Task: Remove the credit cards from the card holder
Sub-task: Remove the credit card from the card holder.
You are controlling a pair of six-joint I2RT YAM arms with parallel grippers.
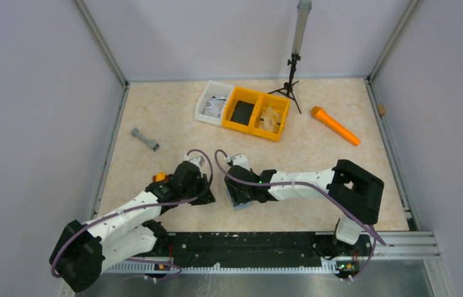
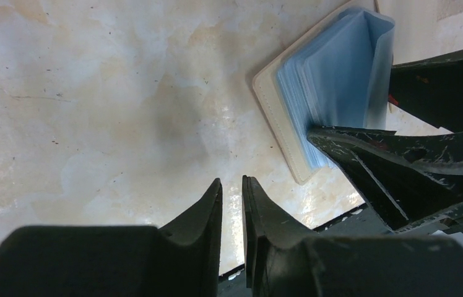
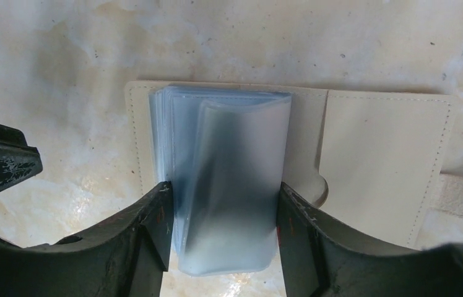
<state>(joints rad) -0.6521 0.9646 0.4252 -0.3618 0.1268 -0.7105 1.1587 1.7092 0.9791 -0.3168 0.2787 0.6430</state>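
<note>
The card holder [image 3: 384, 161] lies open on the table, beige cover flat, with a stack of frosted blue plastic sleeves [image 3: 229, 161] standing up from it. My right gripper [image 3: 223, 189] is shut on the stack, one finger on each side edge, and the front sleeve bows outward. The credit cards are hidden; I make out none through the sleeves. My left gripper [image 2: 231, 180] hovers just left of the card holder [image 2: 334, 80], its jaws a narrow slit apart with nothing between them. From above, only my right gripper is over the card holder [image 1: 238, 201] near the front of the table.
At the back stand a white bin [image 1: 213, 102] and a yellow two-part bin [image 1: 257, 112] with a small tripod [image 1: 291, 80] behind. An orange handle-like object [image 1: 335, 125] lies back right, a grey dumbbell-shaped piece [image 1: 145, 139] at the left. The black rail [image 1: 247, 244] borders the near edge.
</note>
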